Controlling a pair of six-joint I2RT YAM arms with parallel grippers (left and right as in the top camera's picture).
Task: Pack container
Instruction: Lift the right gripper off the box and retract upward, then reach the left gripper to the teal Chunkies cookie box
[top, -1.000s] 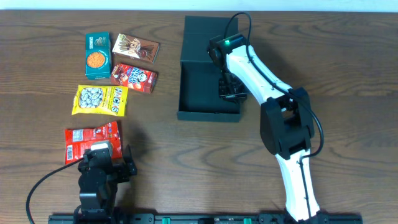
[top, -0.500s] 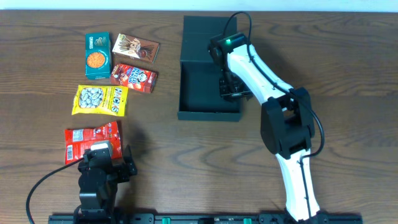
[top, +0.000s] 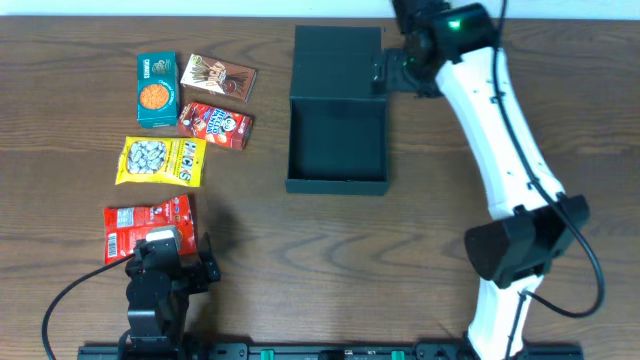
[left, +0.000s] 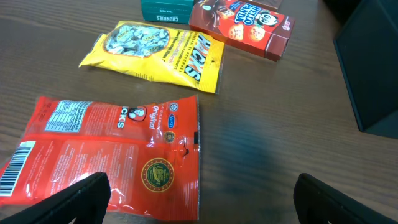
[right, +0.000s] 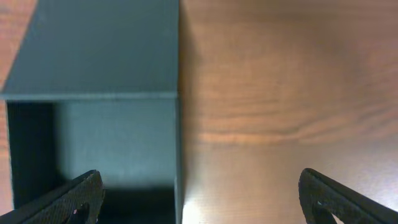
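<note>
I had pulled the right tool (right: 199, 198) off the container (top: 336, 140) wall, up beside the lid (top: 338, 58) at upper right, spread wide, holding nothing. The container sat open and empty at upper centre, so I judged packing not begun

The right arm (top: 497, 120) has smooth white tubular links joined by bulky black housings (top: 520, 248). A small green light (top: 456, 21) glows on the far housing, and a thin black cable (top: 600, 275) runs beside the near one. The left arm (top: 160, 285) is all black and boxy, trailing a black cord (top: 75, 285). Its fingertips (left: 71, 198) are matte black with rounded edges.
</note>
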